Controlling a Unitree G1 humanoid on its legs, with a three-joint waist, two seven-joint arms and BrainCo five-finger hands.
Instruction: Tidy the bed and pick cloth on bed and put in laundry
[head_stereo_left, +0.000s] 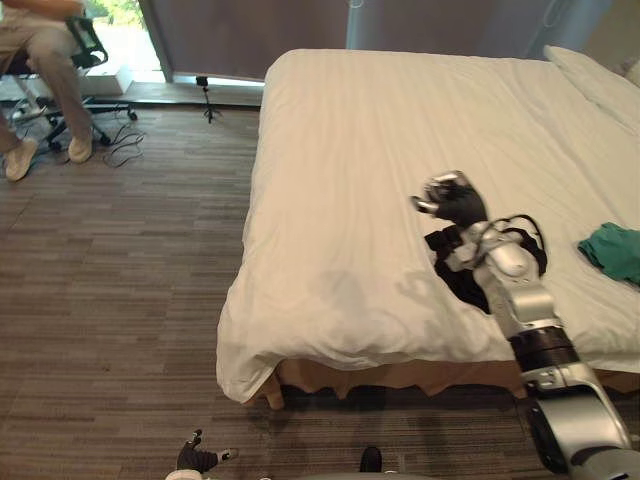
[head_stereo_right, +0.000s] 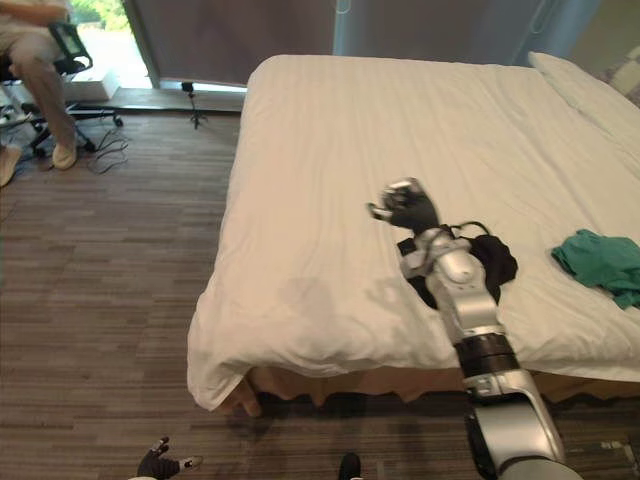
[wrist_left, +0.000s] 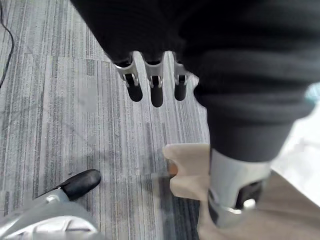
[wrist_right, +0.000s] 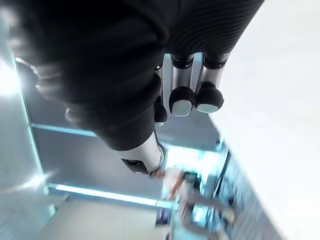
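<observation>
A wide bed (head_stereo_left: 380, 140) under a white sheet fills the right half of the eye views. A crumpled black cloth (head_stereo_right: 497, 258) lies near its front edge, partly hidden beneath my right forearm. A green cloth (head_stereo_left: 614, 250) sits further right on the sheet. My right hand (head_stereo_left: 456, 199) hovers above the sheet just beyond the black cloth, fingers (wrist_right: 183, 100) curled and holding nothing. Down by the floor in front of the bed, my left hand (head_stereo_left: 199, 458) hangs with relaxed fingers (wrist_left: 156, 87).
A person sits on a wheeled office chair (head_stereo_left: 85, 45) at the far left, with cables on the carpeted floor (head_stereo_left: 120, 300) nearby. A small tripod (head_stereo_left: 206, 100) stands by the curtain. A pillow (head_stereo_left: 600, 80) lies at the bed's far right.
</observation>
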